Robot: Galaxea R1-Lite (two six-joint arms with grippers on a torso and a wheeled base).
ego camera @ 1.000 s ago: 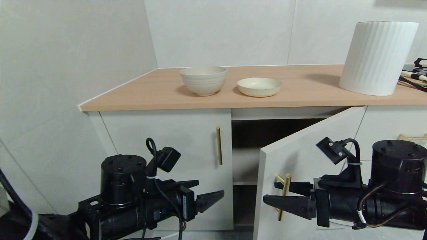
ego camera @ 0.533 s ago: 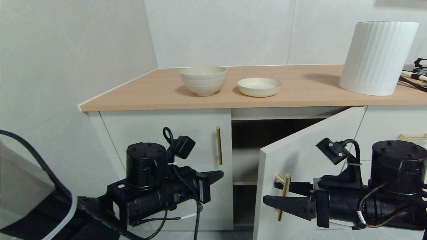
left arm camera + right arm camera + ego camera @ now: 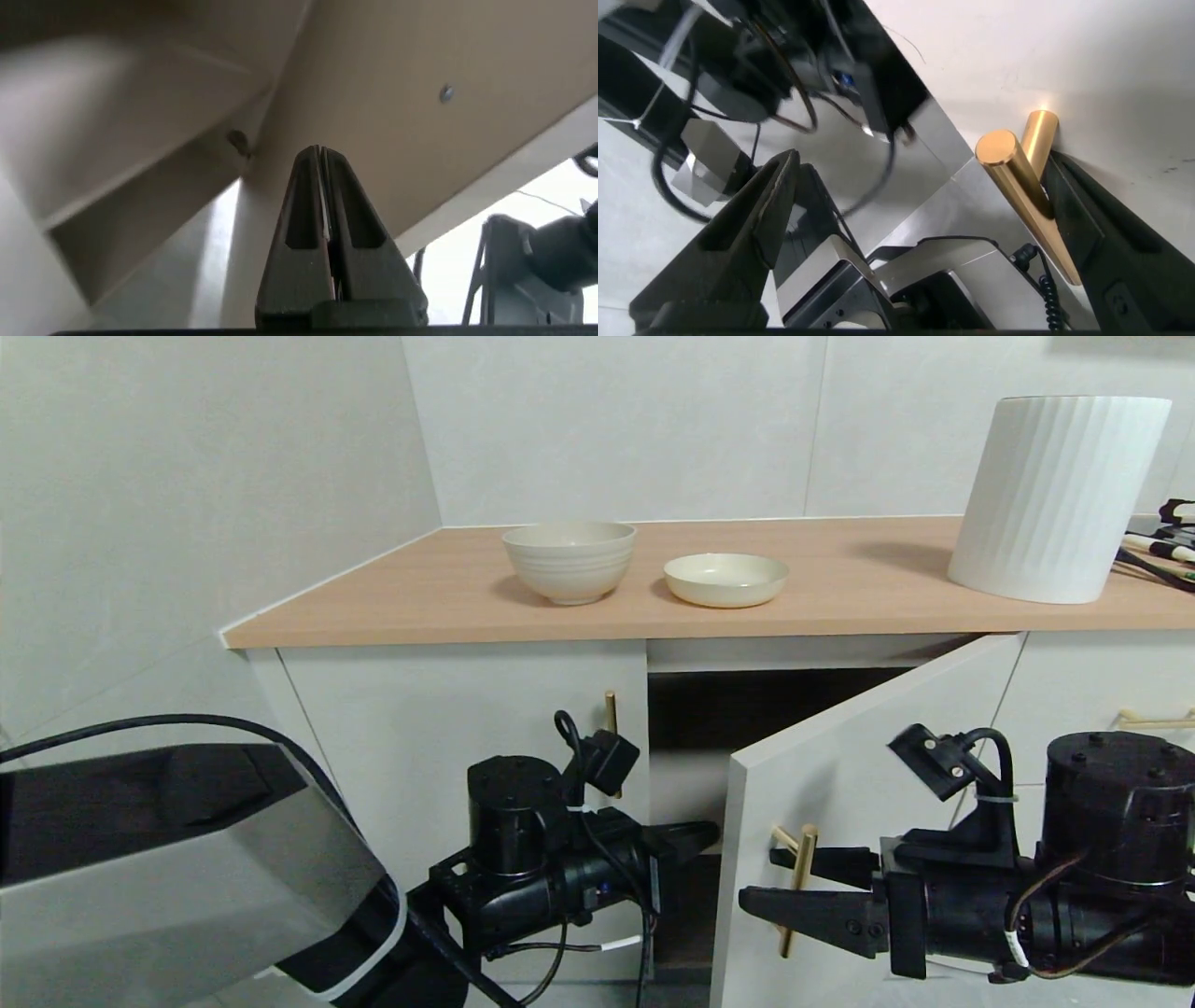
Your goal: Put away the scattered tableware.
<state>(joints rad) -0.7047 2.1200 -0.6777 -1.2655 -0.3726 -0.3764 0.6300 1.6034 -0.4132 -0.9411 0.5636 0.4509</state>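
Observation:
A cream ribbed bowl (image 3: 569, 560) and a shallow cream dish (image 3: 726, 579) stand side by side on the wooden countertop (image 3: 448, 588). Below them the cabinet's right door (image 3: 840, 747) stands partly open. My left gripper (image 3: 702, 833) is shut, with nothing in it, low in the dark opening just left of that door's edge. Its closed fingertips (image 3: 320, 159) point at the door's inner face. My right gripper (image 3: 758, 875) is open outside the door. Its fingers (image 3: 766, 205) straddle the door's gold handle (image 3: 1029, 191) without closing on it.
A tall white ribbed cylinder (image 3: 1060, 495) stands at the counter's right, with dark utensils (image 3: 1162, 551) beyond it. The left cabinet door (image 3: 467, 728) is closed, with a gold handle (image 3: 611, 705). A shelf (image 3: 681, 847) shows inside the cabinet. Tiled walls close the left and back.
My left arm has swung right and forward, from in front of the closed left door into the cabinet opening, and its fingers have closed. The right gripper has stayed at the handle.

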